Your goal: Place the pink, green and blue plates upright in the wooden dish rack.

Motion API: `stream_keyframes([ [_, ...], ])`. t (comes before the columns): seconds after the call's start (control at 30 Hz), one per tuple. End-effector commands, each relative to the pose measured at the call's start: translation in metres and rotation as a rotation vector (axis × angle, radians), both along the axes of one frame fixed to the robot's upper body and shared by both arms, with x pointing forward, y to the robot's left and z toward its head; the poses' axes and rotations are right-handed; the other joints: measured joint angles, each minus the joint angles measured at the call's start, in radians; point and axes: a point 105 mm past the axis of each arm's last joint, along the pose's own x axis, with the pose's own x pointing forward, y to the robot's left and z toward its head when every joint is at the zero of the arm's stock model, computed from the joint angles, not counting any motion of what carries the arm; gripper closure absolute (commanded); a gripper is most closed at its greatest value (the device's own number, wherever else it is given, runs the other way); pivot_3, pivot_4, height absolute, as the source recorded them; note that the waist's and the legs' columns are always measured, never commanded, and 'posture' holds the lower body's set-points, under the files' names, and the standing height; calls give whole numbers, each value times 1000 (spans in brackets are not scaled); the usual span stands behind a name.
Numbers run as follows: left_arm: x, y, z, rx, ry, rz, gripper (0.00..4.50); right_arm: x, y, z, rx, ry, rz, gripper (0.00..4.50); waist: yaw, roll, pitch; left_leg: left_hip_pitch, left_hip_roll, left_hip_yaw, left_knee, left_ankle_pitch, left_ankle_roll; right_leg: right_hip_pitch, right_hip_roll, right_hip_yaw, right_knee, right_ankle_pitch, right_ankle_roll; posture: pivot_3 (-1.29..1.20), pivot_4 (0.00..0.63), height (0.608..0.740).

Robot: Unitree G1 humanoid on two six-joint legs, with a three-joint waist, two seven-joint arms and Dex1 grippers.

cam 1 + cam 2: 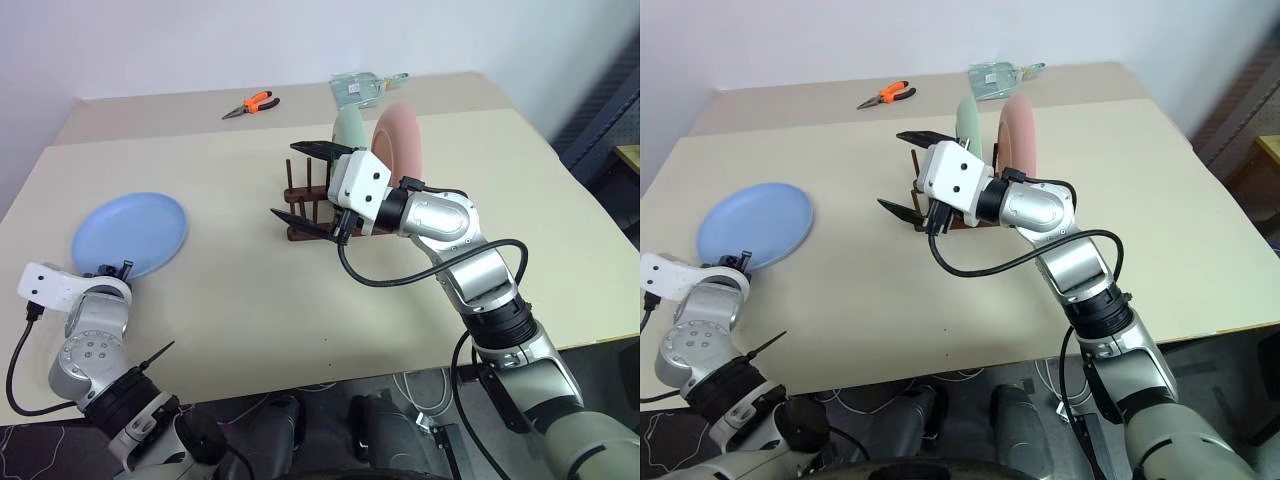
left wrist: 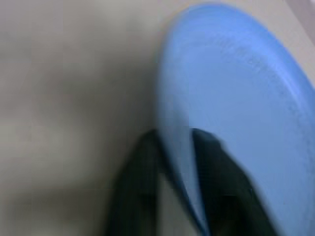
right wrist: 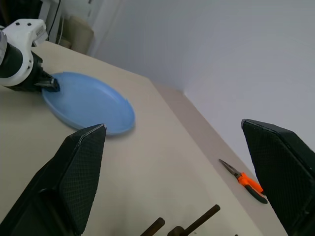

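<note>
The blue plate [image 1: 130,235] lies on the left side of the table. My left gripper [image 1: 113,270] is closing on its near rim. In the left wrist view the rim [image 2: 179,147] runs between the two black fingers [image 2: 133,196]. The pink plate [image 1: 402,140] and the green plate [image 1: 348,128] stand upright in the wooden dish rack [image 1: 300,215] at the table's middle. My right gripper [image 1: 305,185] hovers open on the rack's left side, pointing toward the blue plate [image 3: 88,101], with nothing between its fingers [image 3: 74,172].
Orange-handled pliers [image 1: 252,103] lie near the table's back edge, and a clear packet [image 1: 358,88] sits behind the rack. Bare tabletop [image 1: 230,300] stretches between the blue plate and the rack. Cables hang below the front edge.
</note>
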Motion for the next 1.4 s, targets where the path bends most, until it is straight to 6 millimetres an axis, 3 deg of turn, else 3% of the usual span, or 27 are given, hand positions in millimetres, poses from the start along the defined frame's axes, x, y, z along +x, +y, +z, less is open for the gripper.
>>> stream_keyframes([
  [0.03,14,-6,38,118,-127,-93,4417,-8,-1,13,18,-46,8,0,0,-1,0,0,0,0,0,0,0,0,0,0,0,0,0,0,150,729],
  [0.1,21,-16,62,228,-205,-167,4417,-9,-1,13,0,-59,9,0,1,-1,0,0,0,0,0,0,0,0,0,0,0,0,0,0,150,729],
  [0.17,31,-40,101,384,-327,-279,4417,-13,5,9,-51,-124,21,0,0,-2,0,0,0,0,0,0,-1,0,0,0,0,0,0,0,150,729],
  [0.3,42,-81,153,544,-479,-428,4417,-20,19,2,-112,-219,50,0,-2,-2,0,0,0,0,-1,0,-3,0,0,0,0,0,0,0,150,729],
  [0.37,45,-105,178,626,-537,-511,4417,-16,25,-3,-186,-313,33,0,-2,-2,0,0,0,0,-1,2,-6,0,0,0,0,0,0,0,150,729],
  [0.43,44,-130,201,686,-597,-600,4417,1,30,-3,-295,-489,-46,0,-13,-3,1,1,0,1,-2,4,-8,-1,0,2,0,0,0,0,150,729],
  [0.5,42,-144,212,697,-634,-647,4417,13,34,-1,-340,-579,-87,0,-16,-7,4,0,0,1,-2,6,-11,-3,1,2,2,1,-2,0,150,729],
  [0.63,39,-156,215,677,-672,-707,4417,28,38,1,-351,-632,-142,0,-25,-7,4,0,0,0,-3,6,-11,-3,1,2,1,1,-2,0,150,729],
  [0.7,36,-162,211,673,-677,-744,4500,35,40,-4,-365,-649,-167,841,-27,-7,4,0,0,1,-4,6,-11,-3,1,2,1,1,-2,0,150,729],
  [0.83,36,-159,203,666,-651,-754,4500,39,40,-2,-358,-684,-203,2842,-25,-8,4,0,1,1,-4,7,-12,-4,2,2,2,1,-2,0,150,729],
  [0.93,36,-156,201,642,-658,-749,3514,39,40,0,-363,-722,-220,4364,-25,-8,4,0,0,1,-3,7,-12,-4,2,2,2,1,-2,0,150,729],
  [1.03,31,-146,213,591,-752,-687,1965,38,41,2,-364,-753,-216,4500,-22,-8,4,0,0,0,-3,7,-12,-3,1,2,2,1,-2,0,150,729],
  [1.13,29,-122,225,547,-810,-560,546,35,43,5,-359,-772,-207,4500,-23,-8,4,0,0,0,-3,7,-12,-3,1,2,2,1,-2,0,150,729],
  [1.27,22,-75,234,599,-807,-345,546,33,42,14,-329,-808,-214,4500,-29,-8,4,0,1,1,-4,7,-12,-4,2,2,2,1,-2,0,150,729],
  [1.33,19,-48,226,667,-722,-242,546,32,38,26,-279,-825,-230,4500,-29,-8,4,0,1,1,-4,7,-12,-4,2,2,2,1,-2,0,150,729],
  [1.4,19,-33,211,771,-612,-211,546,29,33,41,-192,-814,-246,4500,-28,-8,4,0,1,1,-4,7,-12,-4,2,3,2,1,-2,0,150,729],
])
